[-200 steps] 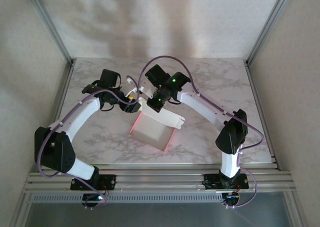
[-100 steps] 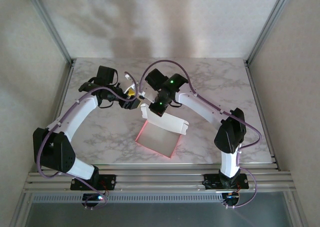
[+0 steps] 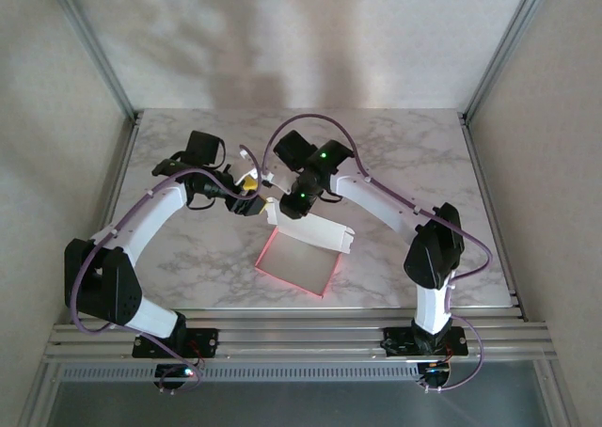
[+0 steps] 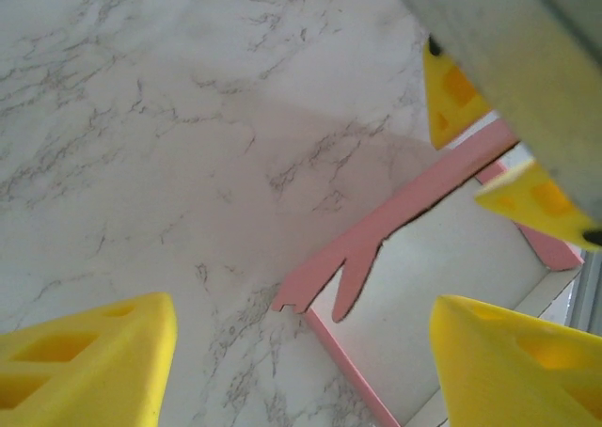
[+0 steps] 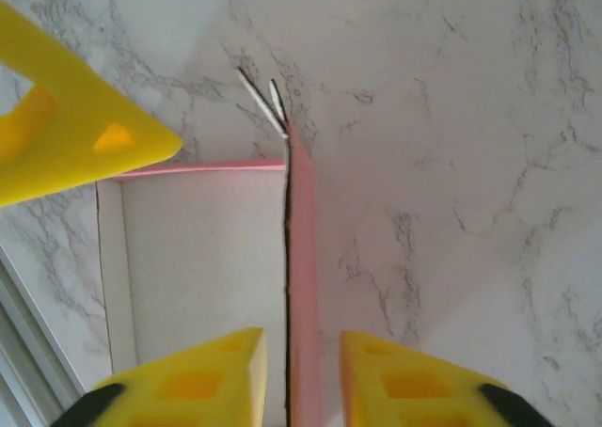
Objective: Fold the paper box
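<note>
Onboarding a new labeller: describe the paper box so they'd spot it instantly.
Start at the marble table, near its middle, between the left arm and right arm. The paper box lies there: a flat white card panel, one white wall standing along its far side, the only thing edged in pink.

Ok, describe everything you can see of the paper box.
The paper box is thin card, white inside, pink outside, half-formed: a flat white floor on the marble table with creased walls raised at its far side, one ending in a notched tab. The right claw straddles one upright pink wall, jaws slightly apart.
</note>
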Robot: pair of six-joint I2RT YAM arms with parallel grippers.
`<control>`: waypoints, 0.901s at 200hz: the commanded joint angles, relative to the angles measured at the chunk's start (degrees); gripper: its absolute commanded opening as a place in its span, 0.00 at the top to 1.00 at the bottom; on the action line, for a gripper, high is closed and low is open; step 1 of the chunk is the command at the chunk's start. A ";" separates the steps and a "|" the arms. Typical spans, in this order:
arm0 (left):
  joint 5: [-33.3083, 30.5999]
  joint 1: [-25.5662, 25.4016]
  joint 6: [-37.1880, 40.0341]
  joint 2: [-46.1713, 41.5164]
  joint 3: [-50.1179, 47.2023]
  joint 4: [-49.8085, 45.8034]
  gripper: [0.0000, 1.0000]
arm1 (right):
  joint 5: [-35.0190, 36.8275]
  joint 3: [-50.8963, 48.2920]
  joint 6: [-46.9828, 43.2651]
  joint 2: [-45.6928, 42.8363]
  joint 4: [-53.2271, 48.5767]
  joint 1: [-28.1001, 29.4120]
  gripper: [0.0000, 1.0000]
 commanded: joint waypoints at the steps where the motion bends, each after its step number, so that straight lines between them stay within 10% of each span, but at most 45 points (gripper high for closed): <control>1: 1.08 -0.40 -0.93 -0.63 -1.00 2.52 0.29 | -0.53 -2.94 0.16 -4.04 1.53 -0.33 0.62; 63: 0.73 -1.70 -1.57 0.52 -1.44 2.81 0.29 | -4.57 -12.74 2.99 -11.02 1.83 -2.78 0.54; 180: -4.31 -5.70 -1.49 3.38 -1.28 1.42 0.39 | -5.02 -18.53 4.73 -12.28 3.27 -3.84 0.78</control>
